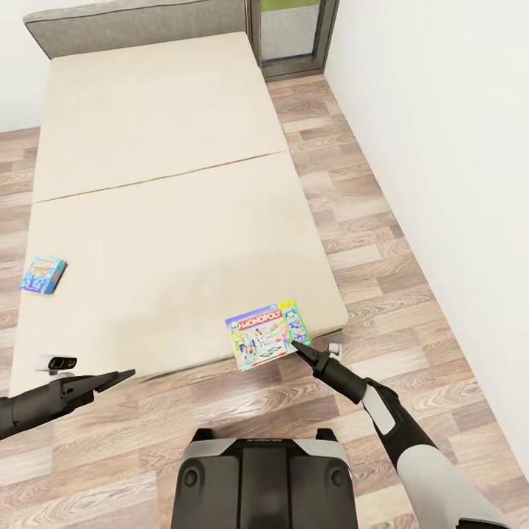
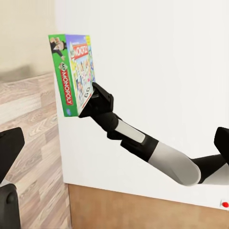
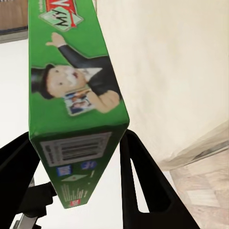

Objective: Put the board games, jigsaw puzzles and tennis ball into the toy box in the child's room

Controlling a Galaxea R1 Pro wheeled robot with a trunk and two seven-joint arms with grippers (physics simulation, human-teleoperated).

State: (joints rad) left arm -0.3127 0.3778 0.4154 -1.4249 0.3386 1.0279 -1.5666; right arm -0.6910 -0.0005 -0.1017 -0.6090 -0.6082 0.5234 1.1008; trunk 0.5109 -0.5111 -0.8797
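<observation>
Right end effector (image 1: pixel 300 345) gripping Monopoly box (image 1: pixel 267 334) at bed's (image 1: pixel 162 147) near right corner, left end effector (image 1: pixel 121 378) wide open, small blue box (image 1: pixel 43 274) far left.

This is a bedroom in a home. A low, wide bed (image 1: pixel 169 213) with a plain beige mattress and a grey padded headboard (image 1: pixel 139 26) stands against white walls (image 1: pixel 448 147). Wood plank flooring (image 1: pixel 367 242) runs around it, and a grey-framed window (image 1: pixel 290 37) reaches down to the floor. Colourful board games, a Monopoly box (image 1: pixel 267 334) and a small blue box (image 1: pixel 43 274), suggest a child's room.
</observation>
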